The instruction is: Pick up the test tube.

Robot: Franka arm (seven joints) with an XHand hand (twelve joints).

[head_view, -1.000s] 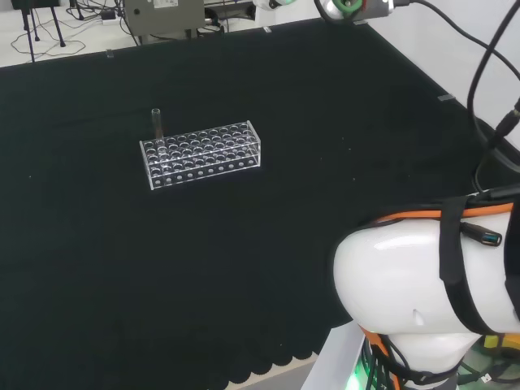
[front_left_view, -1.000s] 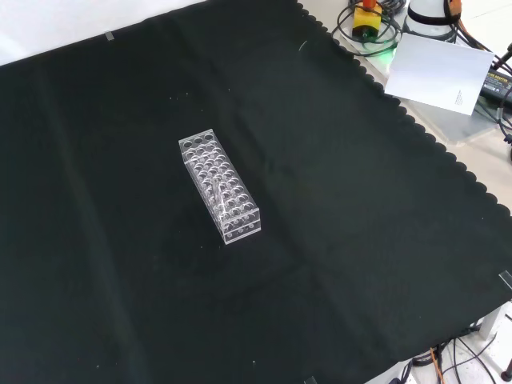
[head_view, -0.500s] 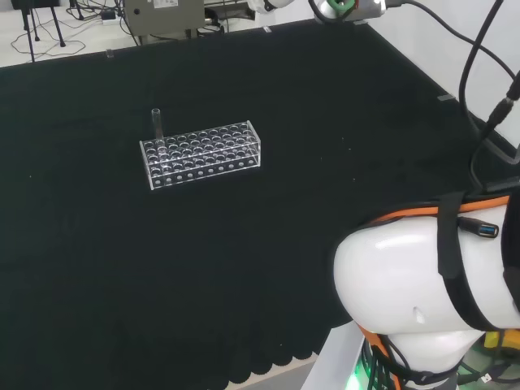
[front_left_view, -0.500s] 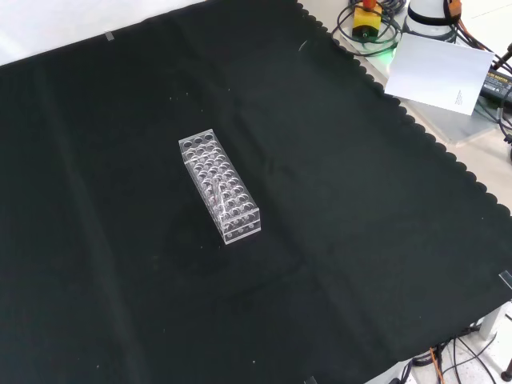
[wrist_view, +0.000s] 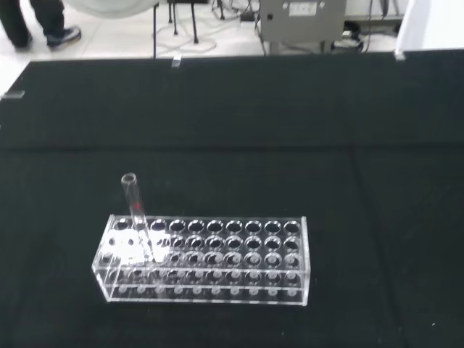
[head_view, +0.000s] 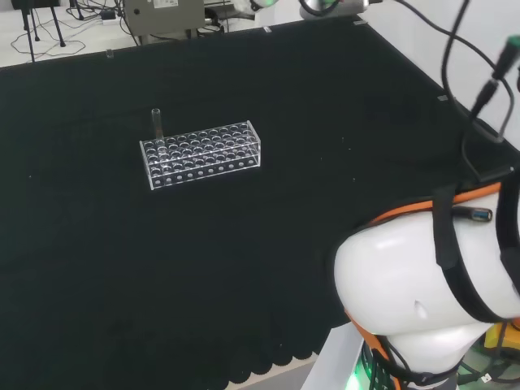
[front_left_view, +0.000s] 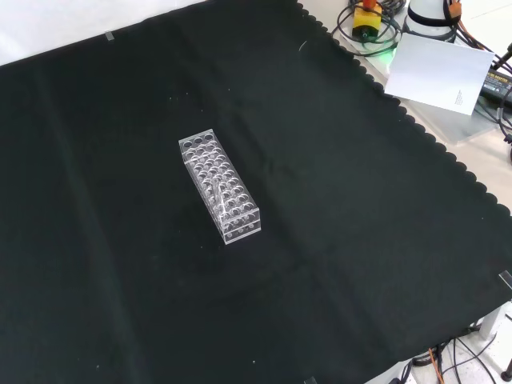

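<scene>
One clear rack [head_view: 201, 152] on the worktop [head_view: 268, 268], black cloth. One test tube [head_view: 157, 122] stands in it, in a hole at the rack's left end in head view, top sticking out above the rack, leaning slightly in wrist view. Rest of the holes look empty. Hand state: cannot tell if open or closed, not holding the tube. Wrist camera looks at rack and tube from well apart, nothing touching either.
</scene>
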